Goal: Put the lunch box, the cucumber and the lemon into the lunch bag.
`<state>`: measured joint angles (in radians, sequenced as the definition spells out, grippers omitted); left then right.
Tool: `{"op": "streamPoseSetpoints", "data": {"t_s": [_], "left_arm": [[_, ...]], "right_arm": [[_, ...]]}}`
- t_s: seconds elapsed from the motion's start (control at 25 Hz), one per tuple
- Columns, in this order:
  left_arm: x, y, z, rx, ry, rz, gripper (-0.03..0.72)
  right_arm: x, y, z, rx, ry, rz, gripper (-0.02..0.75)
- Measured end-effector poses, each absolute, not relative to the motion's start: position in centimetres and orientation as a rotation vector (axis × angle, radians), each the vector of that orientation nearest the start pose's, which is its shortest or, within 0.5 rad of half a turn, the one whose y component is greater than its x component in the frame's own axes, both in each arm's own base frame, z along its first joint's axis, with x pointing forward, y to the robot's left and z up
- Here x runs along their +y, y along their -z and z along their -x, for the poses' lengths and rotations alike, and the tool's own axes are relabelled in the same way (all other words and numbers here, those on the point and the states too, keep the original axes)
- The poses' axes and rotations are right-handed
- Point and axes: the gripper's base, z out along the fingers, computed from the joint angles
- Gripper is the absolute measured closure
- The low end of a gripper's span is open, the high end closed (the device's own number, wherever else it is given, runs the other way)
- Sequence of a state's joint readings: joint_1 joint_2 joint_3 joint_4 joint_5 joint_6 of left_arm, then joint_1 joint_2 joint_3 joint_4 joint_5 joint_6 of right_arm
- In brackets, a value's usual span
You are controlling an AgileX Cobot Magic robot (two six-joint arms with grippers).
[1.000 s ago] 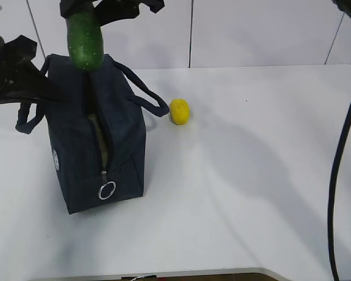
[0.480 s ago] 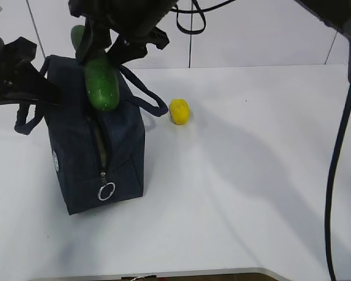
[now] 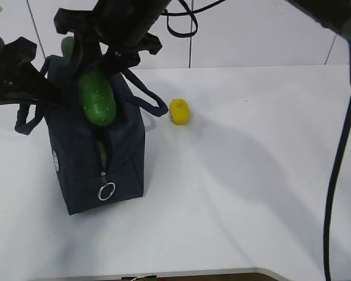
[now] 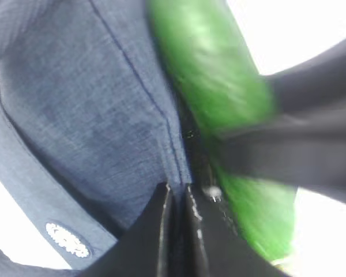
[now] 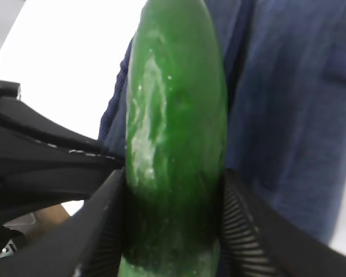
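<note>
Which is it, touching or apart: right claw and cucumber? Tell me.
Touching. The right wrist view shows the right claw with both fingers pressed against the cucumber.

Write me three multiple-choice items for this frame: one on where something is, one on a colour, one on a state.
1. Where is the lemon?
A. Inside the lunch bag
B. On the table to the right of the lunch bag
C. In the left hand

2. What colour is the lunch bag?
A. Dark navy
B. Red
C. White

3. What is the state of the right hand?
A. Open and empty
B. Closed on the lemon
C. Closed on the cucumber

Answers:
1 B, the lemon lies on the white table just past the bag's handle.
2 A, the fabric shows dark navy in all views.
3 C, the right wrist view shows both fingers pressed against the cucumber, held above the bag's open top.
</note>
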<state>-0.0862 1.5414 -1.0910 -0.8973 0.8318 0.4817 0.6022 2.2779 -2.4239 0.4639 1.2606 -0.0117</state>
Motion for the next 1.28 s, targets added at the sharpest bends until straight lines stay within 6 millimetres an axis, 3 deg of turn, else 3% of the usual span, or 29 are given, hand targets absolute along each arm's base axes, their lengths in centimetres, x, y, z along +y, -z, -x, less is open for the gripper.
{"op": "streamPoseSetpoints", "data": {"t_s": [0.56,0.72,1.0,1.28], "left_arm": [[-8.1,-27.8,-30.9,2.492,0.927,-0.063,0.691],[-8.1,-27.8,-31.0,2.492,0.929,-0.062,0.691],[-8.1,-27.8,-31.0,2.491,0.929,-0.062,0.691],[-8.0,-27.7,-30.9,2.500,0.906,-0.078,0.691]], "right_arm": [[32.3,-25.6,-40.6,2.705,-0.692,0.676,0.383],[32.4,-25.6,-40.6,2.705,-0.701,0.674,0.371],[32.5,-26.0,-40.6,2.689,-0.715,0.674,0.256],[32.5,-27.9,-40.7,2.620,-0.735,0.674,0.243]]}}
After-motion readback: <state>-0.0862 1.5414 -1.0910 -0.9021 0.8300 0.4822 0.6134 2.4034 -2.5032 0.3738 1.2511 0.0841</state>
